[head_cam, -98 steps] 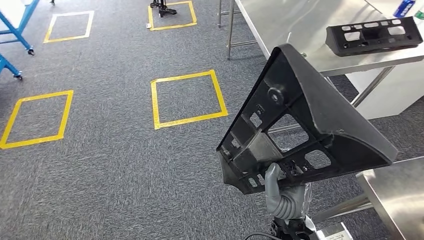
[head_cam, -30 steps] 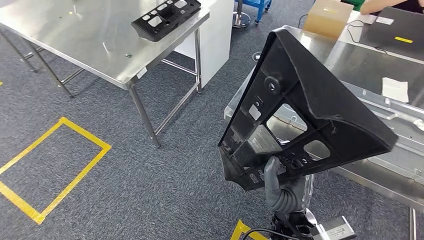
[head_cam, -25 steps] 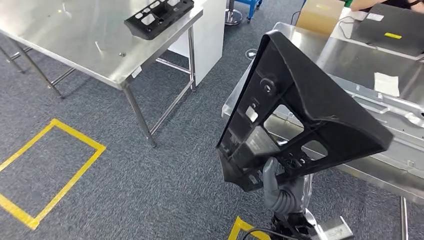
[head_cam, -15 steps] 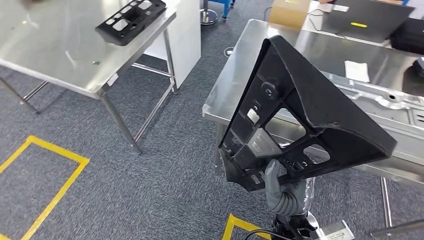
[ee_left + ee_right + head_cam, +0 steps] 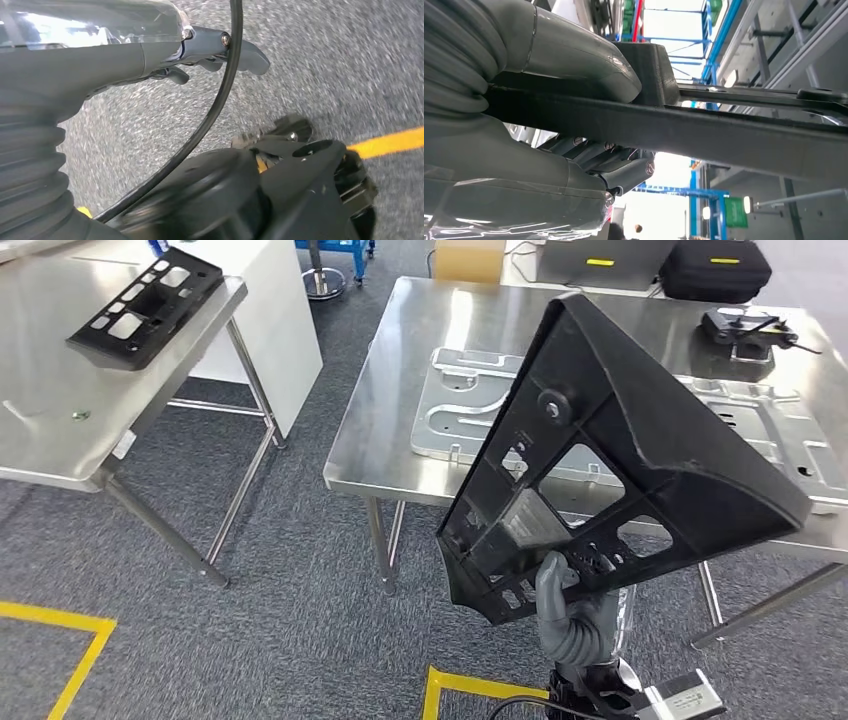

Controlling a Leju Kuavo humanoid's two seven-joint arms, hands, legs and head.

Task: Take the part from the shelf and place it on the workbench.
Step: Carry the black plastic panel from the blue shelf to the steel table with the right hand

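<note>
Right hand (image 5: 572, 612) was clamped on the part (image 5: 610, 465), held upright near the desk (image 5: 400, 430); left hand (image 5: 150, 55) hung empty, fingers loosely apart.

Grey carpet floor (image 5: 280, 570) w/ yellow tape marks (image 5: 60, 625); two steel desks (image 5: 400, 410), white cabinet (image 5: 275, 315) btwn them, blue frame at back.

Workshop: steel workbenches (image 5: 390, 440), floor tape (image 5: 60, 640), stamped panel (image 5: 470, 410).

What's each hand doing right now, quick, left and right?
Left hand: holds nothing, fingers apart, hanging over the carpet.
Right hand: grips the black part at its lower edge.
</note>
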